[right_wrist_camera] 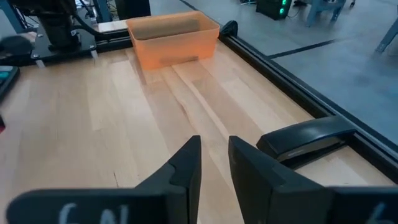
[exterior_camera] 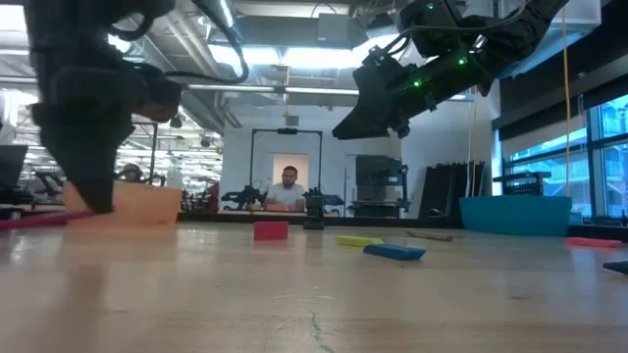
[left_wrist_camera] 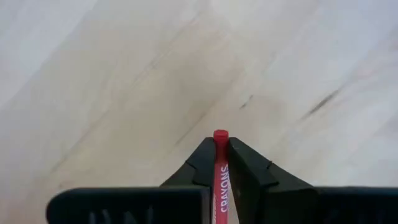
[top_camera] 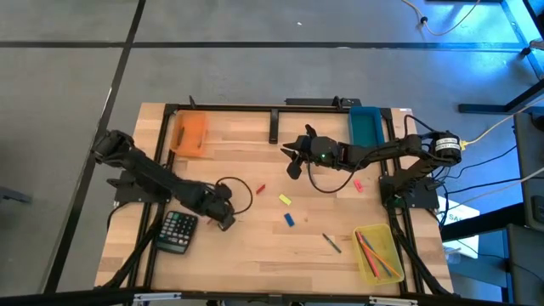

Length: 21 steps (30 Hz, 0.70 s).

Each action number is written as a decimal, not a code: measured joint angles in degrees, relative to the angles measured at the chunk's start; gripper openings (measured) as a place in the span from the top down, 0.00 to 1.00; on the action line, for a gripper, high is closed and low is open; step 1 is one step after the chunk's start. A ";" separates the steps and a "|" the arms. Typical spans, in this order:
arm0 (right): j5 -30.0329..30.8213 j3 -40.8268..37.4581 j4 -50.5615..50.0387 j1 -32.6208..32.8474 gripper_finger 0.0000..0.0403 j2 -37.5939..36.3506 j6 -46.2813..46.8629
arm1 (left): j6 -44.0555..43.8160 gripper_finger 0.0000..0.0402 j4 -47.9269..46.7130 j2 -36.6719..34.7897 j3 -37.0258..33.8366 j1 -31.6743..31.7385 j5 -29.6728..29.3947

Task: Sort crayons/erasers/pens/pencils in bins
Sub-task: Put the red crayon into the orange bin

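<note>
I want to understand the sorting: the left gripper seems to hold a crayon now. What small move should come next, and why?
Probably lift it. The left gripper is shut on a red crayon low over the table, so raising it clear comes before carrying it, perhaps to the orange bin.

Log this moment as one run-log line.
left tool: shut on red crayon, near calculator | right tool: empty, raised mid-table | orange bin: looks empty

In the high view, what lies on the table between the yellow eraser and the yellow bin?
The blue eraser and a dark pencil lie between the yellow eraser and yellow bin; otherwise bare wood.
</note>
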 joint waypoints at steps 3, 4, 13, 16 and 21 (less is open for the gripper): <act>0.00 0.00 -0.02 0.00 0.79 0.00 -0.58 | 5.16 0.94 -1.10 -2.31 0.04 3.44 -3.19; 0.00 0.00 -0.02 0.00 0.79 0.00 -0.51 | 6.91 0.95 -1.76 -3.38 0.15 4.79 -4.64; -0.02 0.02 -0.44 0.20 0.79 0.00 1.15 | 23.89 0.96 -11.99 -14.88 0.21 22.66 -15.31; 0.00 0.02 -0.46 0.20 0.79 0.00 1.27 | 30.88 0.96 -12.63 -18.34 0.21 30.22 -17.96; 0.25 0.02 -0.71 -0.06 0.79 0.00 0.82 | 38.80 0.96 -12.17 -20.41 0.24 42.44 -24.19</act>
